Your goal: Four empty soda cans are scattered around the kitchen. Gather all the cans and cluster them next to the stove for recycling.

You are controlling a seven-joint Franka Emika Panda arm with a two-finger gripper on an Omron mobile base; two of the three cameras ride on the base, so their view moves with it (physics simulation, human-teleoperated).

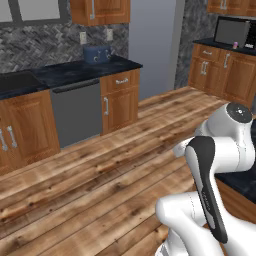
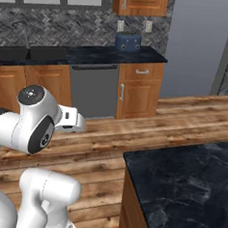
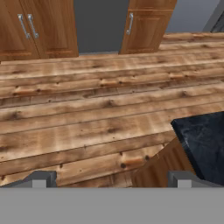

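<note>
The floor was shiny wood planks (with dark knots), the worktop smooth black marbled stone, cupboards wooden.

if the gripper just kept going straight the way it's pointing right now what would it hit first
Most likely the bare wood plank floor. The open gripper looks down and forward at it, with nothing between. The black countertop corner lies off to one side; depth is hard to judge.

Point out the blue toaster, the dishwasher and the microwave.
blue toaster (image 2: 128, 41), right base view, middle of its front face.
dishwasher (image 1: 77, 112), left base view, centre of its grey door.
microwave (image 1: 231, 32), left base view, middle of its dark door, on the far right counter.
</note>
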